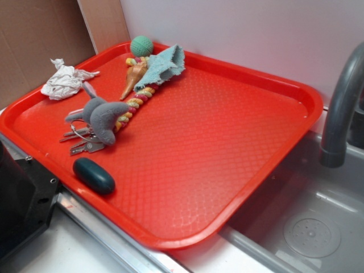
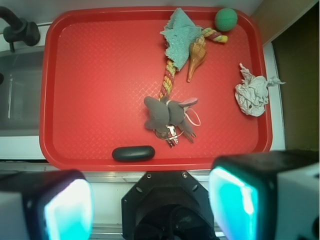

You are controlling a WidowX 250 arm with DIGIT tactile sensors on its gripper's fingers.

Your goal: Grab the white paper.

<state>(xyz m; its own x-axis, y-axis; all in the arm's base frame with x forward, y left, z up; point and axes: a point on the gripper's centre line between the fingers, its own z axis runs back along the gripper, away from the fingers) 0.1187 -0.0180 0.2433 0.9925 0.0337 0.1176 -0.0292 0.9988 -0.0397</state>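
Note:
The white paper (image 1: 63, 81) (image 2: 253, 93) is a crumpled wad lying about midway along the left rim of the red tray (image 1: 227, 148) (image 2: 95, 100); in the wrist view it sits near the tray's right rim. My gripper (image 2: 152, 202) hangs high above the robot base, off the tray's near edge, well away from the paper. Its two teal pads (image 2: 67, 210) stand far apart with nothing between them, so it is open. The exterior view does not show the gripper.
On the tray lie a grey plush toy (image 1: 102, 116) over some keys (image 1: 84, 142), a dark oval object (image 1: 94, 175), a braided rope (image 1: 136, 102), a seashell (image 1: 134, 75), a teal cloth (image 1: 162, 63) and a green ball (image 1: 141, 45). A sink with faucet (image 1: 341, 114) sits right.

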